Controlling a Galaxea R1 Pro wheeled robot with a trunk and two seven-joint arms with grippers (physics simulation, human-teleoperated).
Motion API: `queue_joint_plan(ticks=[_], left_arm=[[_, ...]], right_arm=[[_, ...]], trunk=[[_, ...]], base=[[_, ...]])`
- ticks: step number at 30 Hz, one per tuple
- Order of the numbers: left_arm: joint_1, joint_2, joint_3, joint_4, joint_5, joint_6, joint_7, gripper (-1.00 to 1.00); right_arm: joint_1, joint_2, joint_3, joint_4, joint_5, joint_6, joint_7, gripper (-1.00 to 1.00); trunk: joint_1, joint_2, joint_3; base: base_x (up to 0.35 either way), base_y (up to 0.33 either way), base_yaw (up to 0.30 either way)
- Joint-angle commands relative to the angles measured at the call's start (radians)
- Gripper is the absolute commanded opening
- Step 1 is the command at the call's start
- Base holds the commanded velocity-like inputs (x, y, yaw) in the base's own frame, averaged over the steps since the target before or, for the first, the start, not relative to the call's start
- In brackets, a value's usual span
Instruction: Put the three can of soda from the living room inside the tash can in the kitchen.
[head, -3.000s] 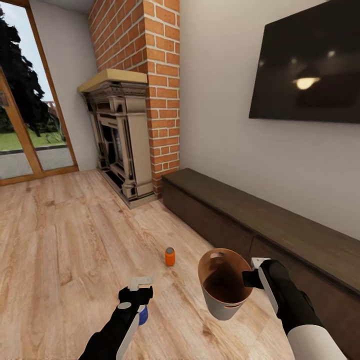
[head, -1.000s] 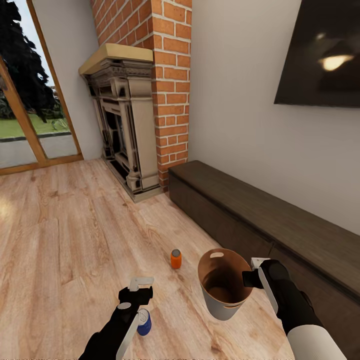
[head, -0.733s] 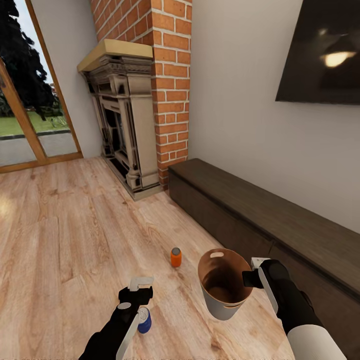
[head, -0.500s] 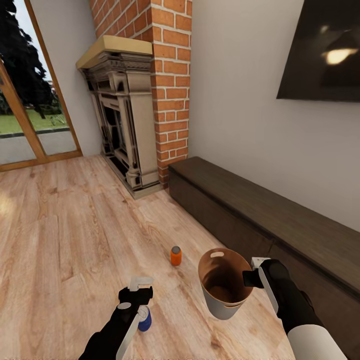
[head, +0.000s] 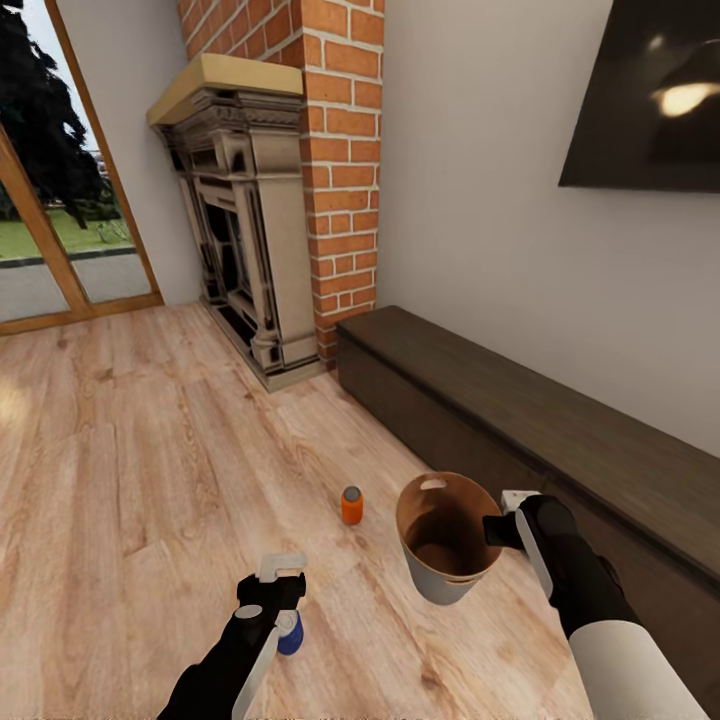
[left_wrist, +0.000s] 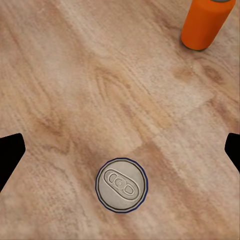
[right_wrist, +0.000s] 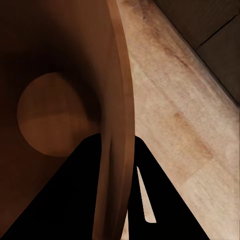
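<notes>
Below the wide-open left gripper (left_wrist: 120, 145) stands the blue can (left_wrist: 122, 185); beyond it, an orange can (left_wrist: 205, 22). Right gripper (head: 497, 530) pinches the bucket (head: 437, 580) rim.

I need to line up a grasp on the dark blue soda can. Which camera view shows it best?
The left wrist view: the dark blue soda can stands upright on the floor, seen from above, between the open left gripper fingertips. The head view shows a sliver beside that gripper. The right wrist view faces the bucket.

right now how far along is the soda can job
No can shows inside the bucket, which the right gripper holds by its rim. The open left gripper hovers over the upright blue can. The orange can stands on the floor; the kitchen trip remains.
</notes>
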Motion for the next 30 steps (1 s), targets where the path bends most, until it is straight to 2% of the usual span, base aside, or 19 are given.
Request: queue_joint_plan(ticks=[1,17,30], left_arm=[[0.000,0.000,0.000,0.000,0.000,0.000,0.000,1.00],[0.000,0.000,-0.001,0.000,-0.001,0.000,0.000,1.00],[0.000,0.000,-0.002,0.000,0.000,0.000,0.000,1.00]], right_arm=[[-0.003,0.000,0.000,0.000,-0.016,0.000,0.004,-1.00],[-0.013,0.000,0.000,0.000,-0.017,0.000,0.004,-1.00],[-0.015,0.000,0.000,0.000,-0.017,0.000,0.004,-1.00]], trunk=[[0.000,0.000,-0.002],[0.000,0.000,-0.027],[0.000,0.000,-0.030]], base=[[0.000,0.000,0.000],[0.000,0.000,0.018],[0.054,0.000,0.009]])
